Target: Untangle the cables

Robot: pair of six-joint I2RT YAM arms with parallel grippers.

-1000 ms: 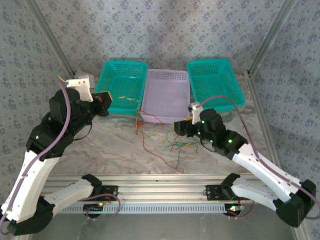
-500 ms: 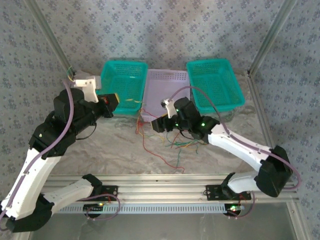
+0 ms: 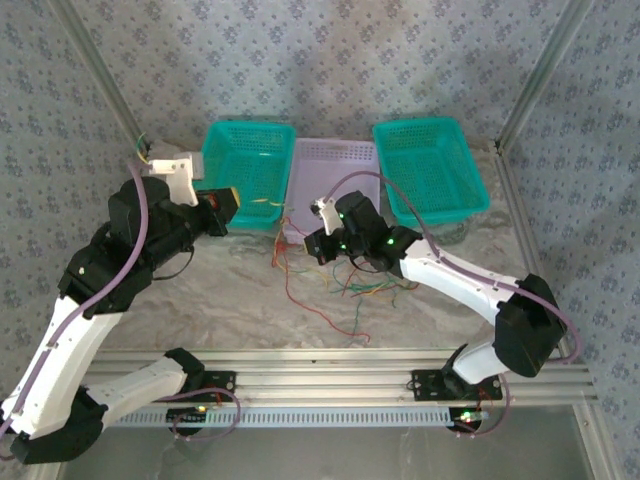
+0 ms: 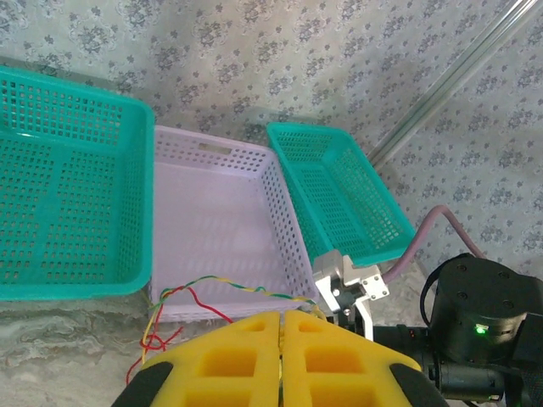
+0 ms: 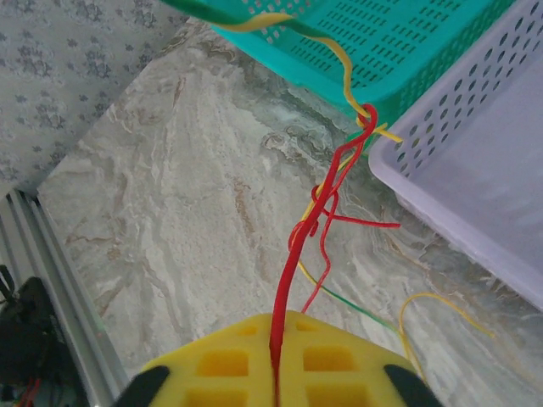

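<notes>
The cables form a loose tangle [image 3: 345, 285] of red, yellow and green strands on the marble tabletop in front of the lilac basket [image 3: 335, 150]. My left gripper [image 3: 232, 200] [image 4: 282, 315] is shut on a twisted yellow-green cable [image 4: 229, 284] that runs over the left teal basket's front to a knot. My right gripper [image 3: 312, 243] [image 5: 276, 318] is shut on a red cable [image 5: 293, 246]. That red strand stretches taut up to the knot [image 5: 365, 119] at the corner where the baskets meet.
A teal basket [image 3: 215, 170] stands left of the lilac one and another teal basket [image 3: 430, 125] to its right, all against the back wall. Slanted metal frame posts [image 3: 100, 80] flank the work area. A metal rail [image 3: 320, 360] runs along the near edge.
My right arm has swung left to the lilac basket's front corner and its gripper has shut on the red cable. The left gripper shifted slightly right early on, then stayed still.
</notes>
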